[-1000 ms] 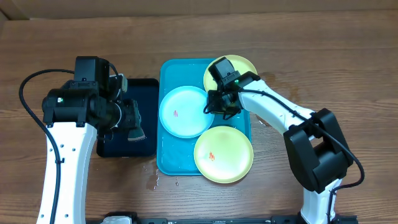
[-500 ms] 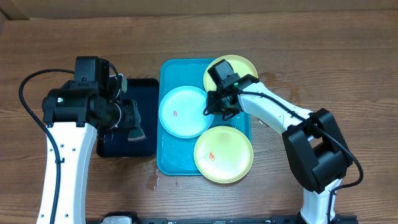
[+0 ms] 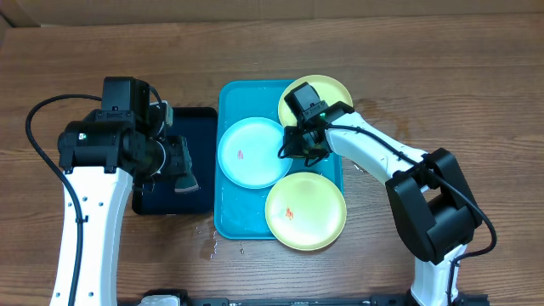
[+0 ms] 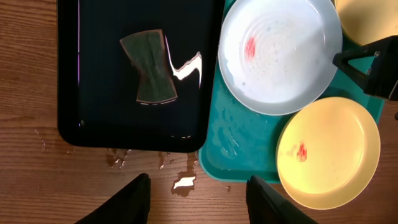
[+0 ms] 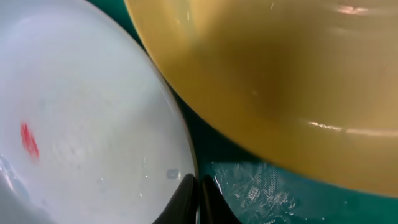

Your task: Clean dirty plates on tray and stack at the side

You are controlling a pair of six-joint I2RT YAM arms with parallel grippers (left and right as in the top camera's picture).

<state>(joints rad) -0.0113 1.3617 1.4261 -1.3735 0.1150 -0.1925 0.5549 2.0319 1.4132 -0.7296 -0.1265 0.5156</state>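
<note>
The turquoise tray (image 3: 228, 217) holds three plates. The light blue plate (image 3: 251, 153) lies at its left and has a small red smear. One lime-green plate (image 3: 327, 87) sits at the back right. The other lime-green plate (image 3: 306, 211), with an orange smear, sits at the front right over the rim. My right gripper (image 3: 294, 144) is shut on the light blue plate's right rim (image 5: 81, 112), fingertips (image 5: 198, 199) straddling its edge, with a lime-green plate (image 5: 280, 81) close beside. My left gripper (image 4: 199, 202) is open and empty, above the dark tray.
A dark navy-black tray (image 4: 93, 37) lies left of the turquoise tray (image 4: 230, 137) and holds a sponge (image 4: 149, 74). Water puddles (image 4: 183, 182) lie on the wood table in front of both trays. The turquoise tray floor is wet (image 5: 261, 180).
Almost nothing differs; my right gripper stays at the light blue plate's right rim with only a tiny shift. The left arm has not moved.
</note>
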